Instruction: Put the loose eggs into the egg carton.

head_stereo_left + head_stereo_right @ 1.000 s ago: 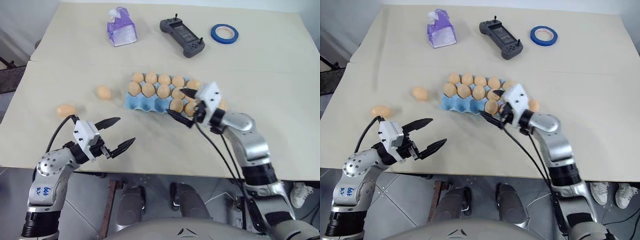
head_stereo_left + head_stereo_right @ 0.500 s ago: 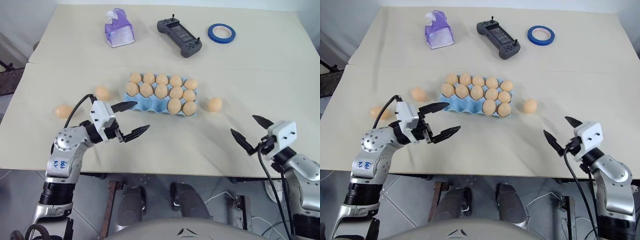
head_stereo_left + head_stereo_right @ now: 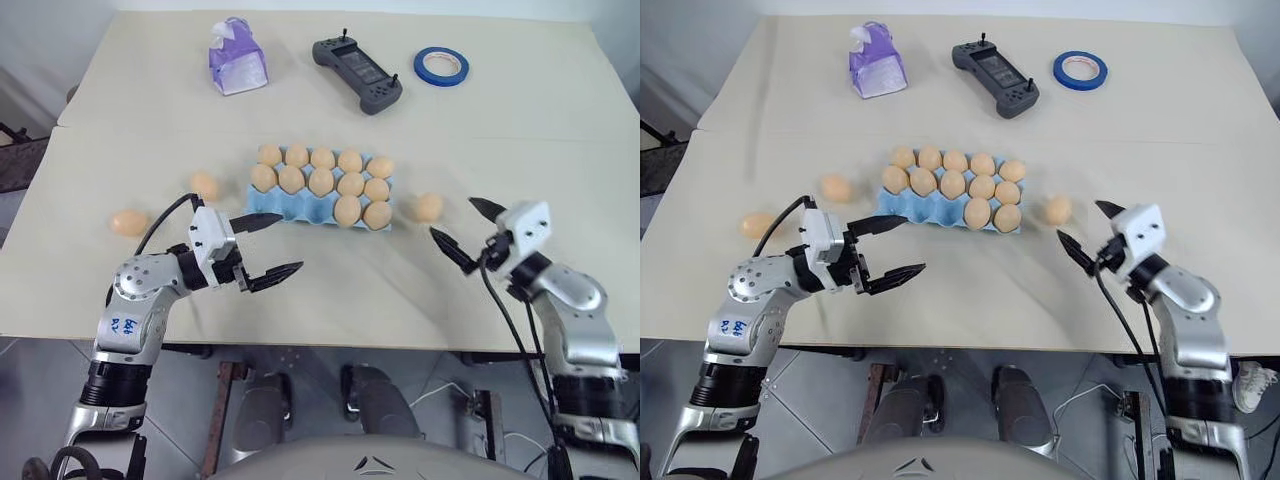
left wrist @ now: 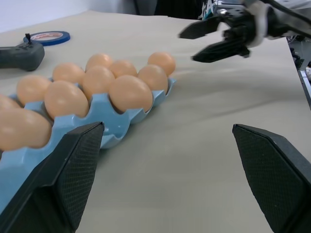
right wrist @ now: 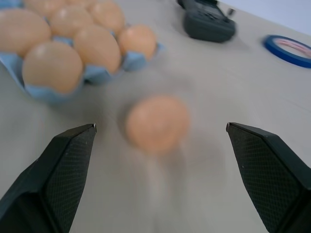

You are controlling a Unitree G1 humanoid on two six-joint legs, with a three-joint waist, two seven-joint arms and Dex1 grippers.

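The light blue egg carton [image 3: 288, 208] lies mid-table with several eggs in its cups; its front left cups are bare. Three loose eggs lie on the table: one [image 3: 429, 207] just right of the carton, two [image 3: 205, 186] [image 3: 129, 222] to its left. My right gripper [image 3: 452, 218] is open, close in front of the right-hand egg [image 5: 156, 122], which lies ahead between its fingers, untouched. Open and holding nothing, my left gripper [image 3: 288, 242] hovers at the carton's front left corner [image 4: 104, 124].
At the back of the table stand a purple tissue box [image 3: 237, 55], a dark handheld controller [image 3: 357, 73] and a blue tape roll [image 3: 441, 66]. The table's front edge runs just below both grippers.
My right gripper drew away from the carton's right end, swung out right, and now sits near the right-hand loose egg. My left gripper moved forward and right toward the carton.
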